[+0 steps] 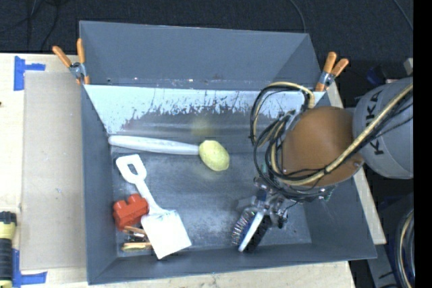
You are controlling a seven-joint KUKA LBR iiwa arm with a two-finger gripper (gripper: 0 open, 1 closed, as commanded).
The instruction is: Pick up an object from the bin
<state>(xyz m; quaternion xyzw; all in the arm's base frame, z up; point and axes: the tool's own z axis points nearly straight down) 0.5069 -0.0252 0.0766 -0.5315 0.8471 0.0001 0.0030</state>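
Camera view shows, close to the front wall of the bin (202, 265), a black brush (248, 233) with pale bristles on its left side. Its long axis is slanted, from front-left toward back-right, and its farther end reaches the gripper (270, 210), which hangs just behind it. Whether the claw is wide or narrow I cannot tell, nor if it holds the brush. Farther back and to the left lies a yellow-green ball (214, 155), well apart.
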